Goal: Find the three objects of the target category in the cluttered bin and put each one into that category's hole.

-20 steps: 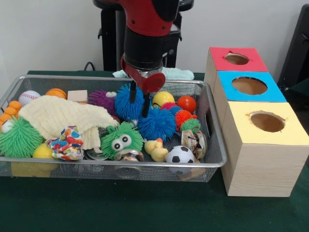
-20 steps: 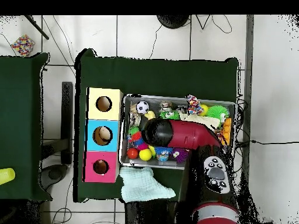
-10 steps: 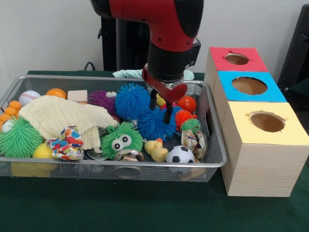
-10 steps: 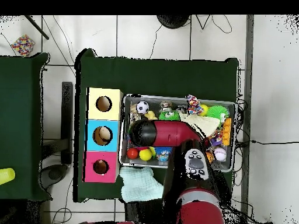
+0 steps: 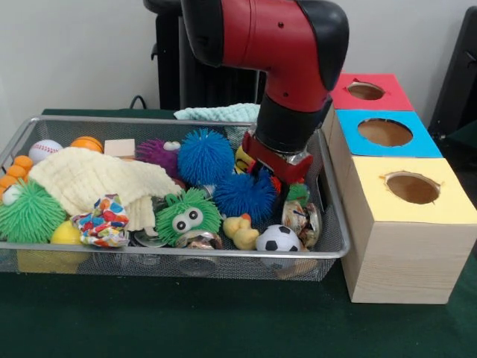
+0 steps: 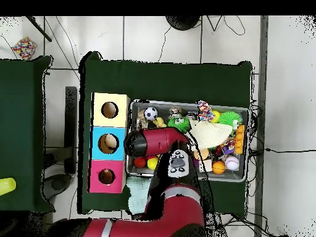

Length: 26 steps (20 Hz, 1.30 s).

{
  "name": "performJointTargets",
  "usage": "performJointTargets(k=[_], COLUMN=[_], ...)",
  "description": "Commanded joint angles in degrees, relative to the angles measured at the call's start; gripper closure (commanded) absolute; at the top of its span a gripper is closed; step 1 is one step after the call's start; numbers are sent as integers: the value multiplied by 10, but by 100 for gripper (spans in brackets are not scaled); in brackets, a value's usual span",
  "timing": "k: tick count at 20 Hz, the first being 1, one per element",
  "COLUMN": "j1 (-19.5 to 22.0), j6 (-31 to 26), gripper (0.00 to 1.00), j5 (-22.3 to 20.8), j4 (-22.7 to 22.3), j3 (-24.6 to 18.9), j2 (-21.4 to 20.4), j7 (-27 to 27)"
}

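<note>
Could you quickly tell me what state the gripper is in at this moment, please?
Gripper: low in the bin by the blue puffer ball; it is open, and no held object shows.

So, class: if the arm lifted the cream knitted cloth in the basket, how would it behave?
The cloth would probably be floppy: it drapes over the toys beneath. It is likely light for its size, being loose knit. It might drag the dotted fabric along, since its edge lies against it.

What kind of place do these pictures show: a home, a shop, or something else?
Probably a robot lab or test room. A red and black arm works over a wire bin of toys, three colour-topped wooden boxes stand beside it, and cables run across the tiled floor.
</note>
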State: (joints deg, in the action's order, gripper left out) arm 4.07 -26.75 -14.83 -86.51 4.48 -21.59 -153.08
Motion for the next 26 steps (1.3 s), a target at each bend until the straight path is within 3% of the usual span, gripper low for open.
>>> performJointTargets(k=[1,5,8,15,21,23,26], j1=[-6,-6,-9,-19,-34,-39,-34], j6=[69,77,64,-125,-257,-266,-219], gripper=[0,0,0,0,0,0,0], j5=[-10,4,6,28,57,56,52], j4=[92,119,115,92,95,105,113], j3=[11,12,12,19,19,20,11], j2=[87,108,88,-43,-118,-117,-84], j7=[-43,-44,-38,13,1,-9,-26])
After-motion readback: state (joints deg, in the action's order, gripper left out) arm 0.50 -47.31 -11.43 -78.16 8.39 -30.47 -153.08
